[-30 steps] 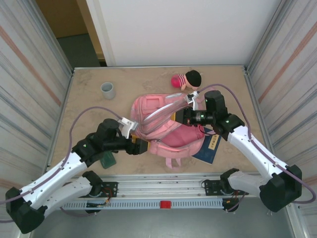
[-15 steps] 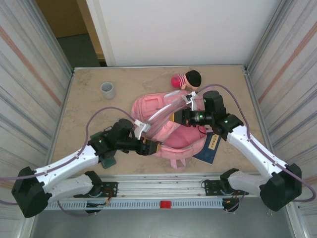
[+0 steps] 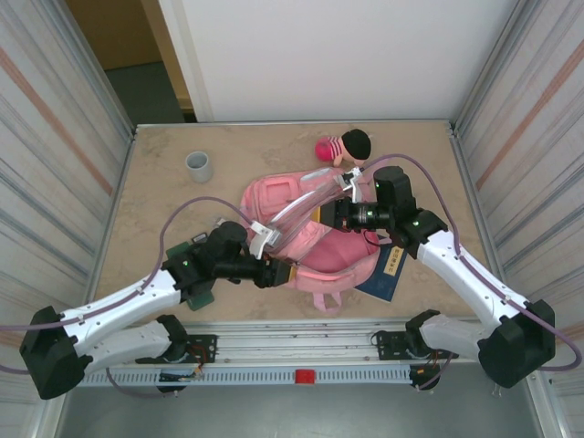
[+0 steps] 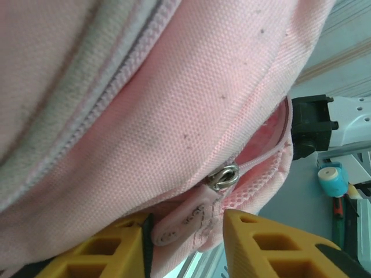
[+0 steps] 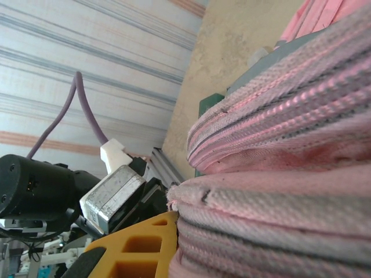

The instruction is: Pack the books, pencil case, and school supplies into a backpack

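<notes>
The pink backpack (image 3: pixel 315 242) lies mid-table. Its upper edge is lifted by my right gripper (image 3: pixel 327 214), which is shut on the pink fabric (image 5: pixel 278 214). One yellow finger (image 5: pixel 145 246) presses against it. My left gripper (image 3: pixel 278 272) is at the backpack's near edge. In the left wrist view its yellow fingers (image 4: pixel 261 246) stand apart around the pink zipper pull tab (image 4: pixel 185 223), which hangs from a metal slider (image 4: pixel 223 176). The tab rests by the left finger, with a gap to the right one. A dark blue book (image 3: pixel 391 272) sticks out from under the backpack's right side.
A pink-and-black plush doll (image 3: pixel 345 146) lies behind the backpack. A grey cup (image 3: pixel 199 165) stands at the back left. A dark green flat item (image 3: pixel 197 296) lies under my left arm. Striped curtain-like walls close both sides, and a rail runs along the near edge.
My left arm has reached right to the backpack's near edge, and its jaws have narrowed around the zipper pull. The right arm has kept its hold and stayed put.
</notes>
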`<action>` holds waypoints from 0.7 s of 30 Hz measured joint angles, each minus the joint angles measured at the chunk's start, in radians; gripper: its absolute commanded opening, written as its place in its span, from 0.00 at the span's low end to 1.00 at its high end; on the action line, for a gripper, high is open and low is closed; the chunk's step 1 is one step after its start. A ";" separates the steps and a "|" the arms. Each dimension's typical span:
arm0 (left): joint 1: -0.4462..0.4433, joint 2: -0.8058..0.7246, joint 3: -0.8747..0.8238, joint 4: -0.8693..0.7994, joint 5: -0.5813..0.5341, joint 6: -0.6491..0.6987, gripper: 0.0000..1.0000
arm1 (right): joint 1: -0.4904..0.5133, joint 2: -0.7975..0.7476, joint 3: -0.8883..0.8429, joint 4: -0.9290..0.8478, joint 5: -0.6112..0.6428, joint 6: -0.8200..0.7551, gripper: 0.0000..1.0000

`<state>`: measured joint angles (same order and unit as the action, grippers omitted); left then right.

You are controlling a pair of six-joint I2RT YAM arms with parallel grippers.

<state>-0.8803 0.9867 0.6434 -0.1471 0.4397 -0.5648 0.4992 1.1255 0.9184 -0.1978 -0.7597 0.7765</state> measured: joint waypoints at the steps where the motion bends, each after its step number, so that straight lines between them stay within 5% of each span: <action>1: 0.000 0.000 0.000 0.000 -0.011 0.002 0.23 | 0.000 0.000 0.000 0.002 0.000 0.000 0.01; 8: -0.006 -0.011 0.021 -0.042 -0.092 0.034 0.00 | -0.003 0.000 0.000 0.005 -0.006 0.000 0.01; 21: 0.079 -0.191 0.022 -0.293 -0.329 0.075 0.00 | -0.068 0.019 0.093 -0.055 -0.108 -0.030 0.00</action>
<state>-0.8013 0.7959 0.6655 -0.4404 0.1104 -0.4900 0.4309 1.1450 1.0119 -0.2531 -0.8680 0.7467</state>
